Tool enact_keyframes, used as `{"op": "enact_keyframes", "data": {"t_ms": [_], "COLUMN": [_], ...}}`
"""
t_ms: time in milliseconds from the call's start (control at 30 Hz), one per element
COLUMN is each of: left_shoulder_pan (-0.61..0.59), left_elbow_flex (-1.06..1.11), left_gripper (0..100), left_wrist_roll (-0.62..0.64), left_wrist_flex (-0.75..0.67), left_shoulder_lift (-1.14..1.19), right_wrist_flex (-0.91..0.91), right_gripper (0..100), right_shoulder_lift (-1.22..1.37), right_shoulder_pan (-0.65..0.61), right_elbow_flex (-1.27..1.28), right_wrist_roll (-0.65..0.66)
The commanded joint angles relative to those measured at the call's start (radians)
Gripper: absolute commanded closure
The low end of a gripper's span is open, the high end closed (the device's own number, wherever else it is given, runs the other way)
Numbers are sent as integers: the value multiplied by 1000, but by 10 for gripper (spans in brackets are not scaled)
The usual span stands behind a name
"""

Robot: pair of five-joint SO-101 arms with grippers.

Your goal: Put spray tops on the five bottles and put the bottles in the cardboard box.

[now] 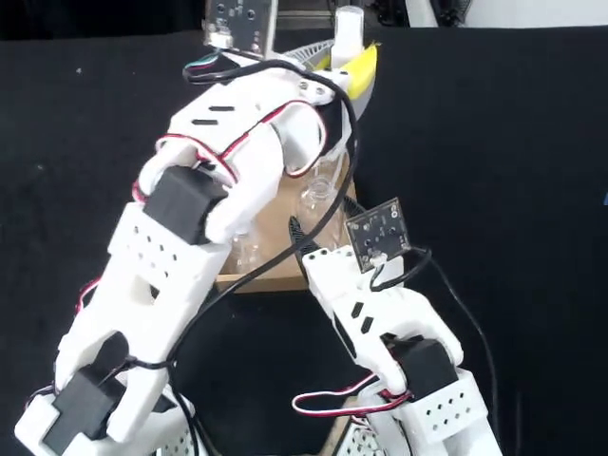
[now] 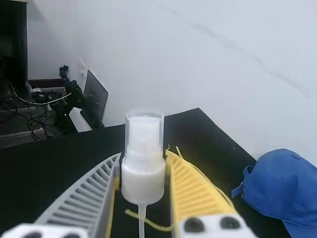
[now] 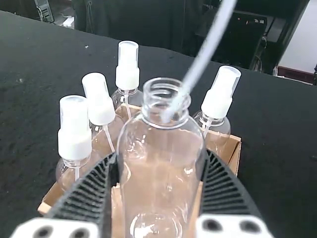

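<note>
Black table (image 1: pixel 494 142) is carrying the cardboard box (image 3: pixel 235 148) with four capped bottles (image 3: pixel 99 106) standing inside. Right tool (image 3: pixel 158 158) is clamping the open bottle (image 3: pixel 161 144) over the box. Left tool (image 2: pixel 143 163) is pinching the spray top (image 2: pixel 143 134) above it. Its dip tube (image 3: pixel 203 54) is slanted with its tip still outside the neck, so I'd guess pushing down risks kinking it or seating the top crooked. Bottle's standing upright, neck pointing up.
</note>
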Motion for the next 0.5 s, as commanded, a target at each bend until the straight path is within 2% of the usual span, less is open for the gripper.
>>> {"op": "enact_keyframes", "data": {"t_ms": [0,200,467], "left_shoulder_pan": [-33,-111,-114], "left_elbow_flex": [50,61,117], "left_gripper": [970,970,970], "left_wrist_roll": [9,12,18], "left_wrist_flex": [-92,-140,-140], "left_shoulder_lift": [-34,-34,-176], "right_wrist_flex": [-26,-26,-26], "right_gripper": [885,885,885], "right_shoulder_lift": [-31,-31,-31], "right_shoulder_pan": [-11,-11,-11], "right_elbow_flex": [-7,-7,-7], "right_wrist_roll": [3,3,3]}}
